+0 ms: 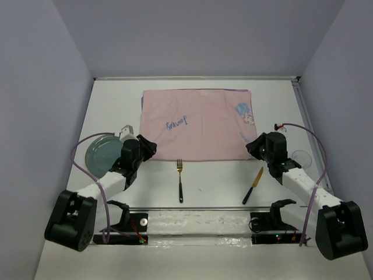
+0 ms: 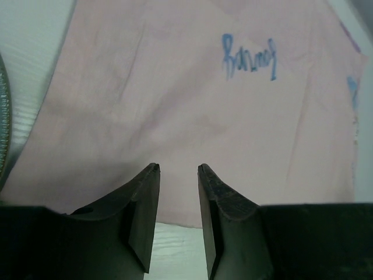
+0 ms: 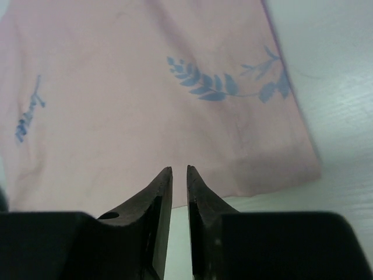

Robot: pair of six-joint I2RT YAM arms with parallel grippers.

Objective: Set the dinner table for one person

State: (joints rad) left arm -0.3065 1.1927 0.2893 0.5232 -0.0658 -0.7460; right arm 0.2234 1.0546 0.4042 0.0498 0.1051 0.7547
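The white dinner table (image 1: 221, 175) carries a pink cloth (image 1: 195, 123) laid flat at its middle back, with blue writing and a small print. In front of the cloth lie a fork (image 1: 180, 181) with a dark handle and a knife (image 1: 253, 185) with a yellow blade. A grey-green plate (image 1: 102, 153) lies at the left. My left gripper (image 1: 150, 146) hovers at the cloth's near left corner, open and empty (image 2: 178, 169). My right gripper (image 1: 252, 147) is at the near right corner, its jaws a narrow slit apart, holding nothing (image 3: 179, 169).
A clear glass (image 1: 301, 157) stands on the table to the right of my right arm. The plate's rim (image 2: 3, 116) shows at the left edge of the left wrist view. Grey walls close in the table on three sides.
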